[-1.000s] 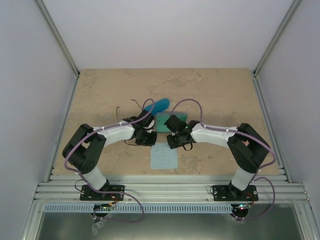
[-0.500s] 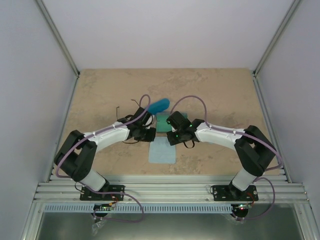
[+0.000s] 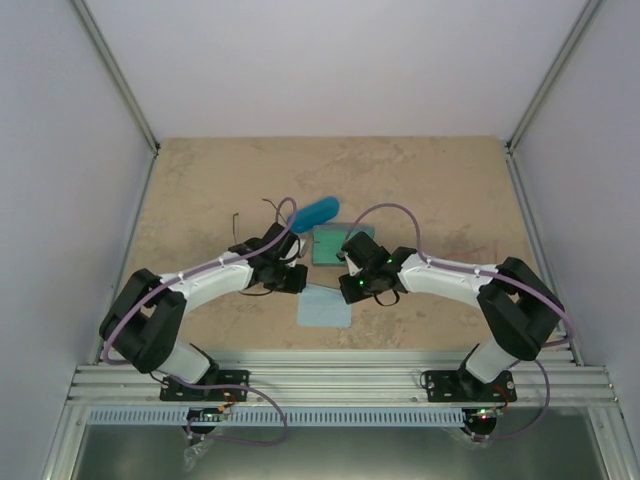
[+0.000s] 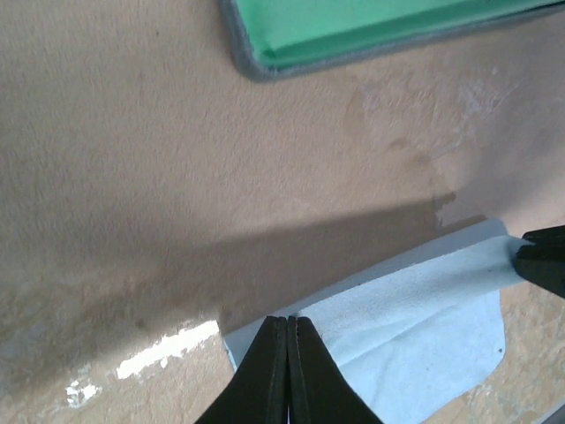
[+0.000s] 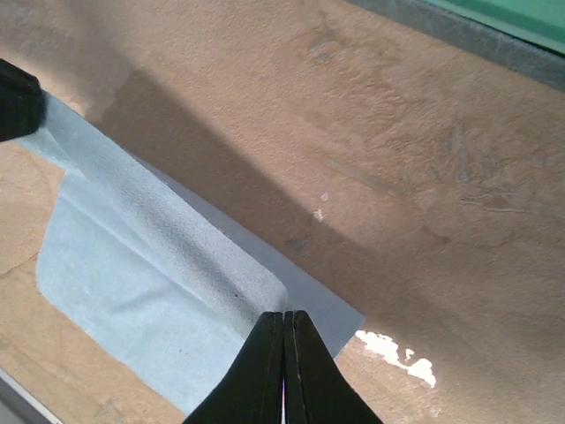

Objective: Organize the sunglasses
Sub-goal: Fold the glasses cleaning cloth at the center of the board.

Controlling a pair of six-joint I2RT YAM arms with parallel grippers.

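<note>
Thin dark wire-framed sunglasses [image 3: 268, 206] lie on the table beyond my left arm, partly hidden by it. My left gripper [image 3: 292, 280] [image 4: 289, 320] is shut on the far left corner of a light blue cloth [image 3: 325, 308] [image 4: 415, 353]. The right gripper [image 3: 354, 287] [image 5: 284, 314] is shut on the same cloth's [image 5: 132, 291] far right corner. The pinched edge is lifted and doubled over the lower layer, which lies flat on the table. Each wrist view shows the other gripper's dark tip at the cloth's opposite corner.
A glossy blue oval case [image 3: 315, 211] lies at the middle of the table. Just nearer, an open grey-blue case with green lining [image 3: 334, 243] [image 4: 353, 26] [image 5: 494, 22] sits right behind the cloth. Grey walls enclose three sides, and an aluminium rail runs along the near edge.
Both grippers have risen a little. The cloth's far edge has been lifted and drawn toward the near side, so the cloth looks shorter than before.
</note>
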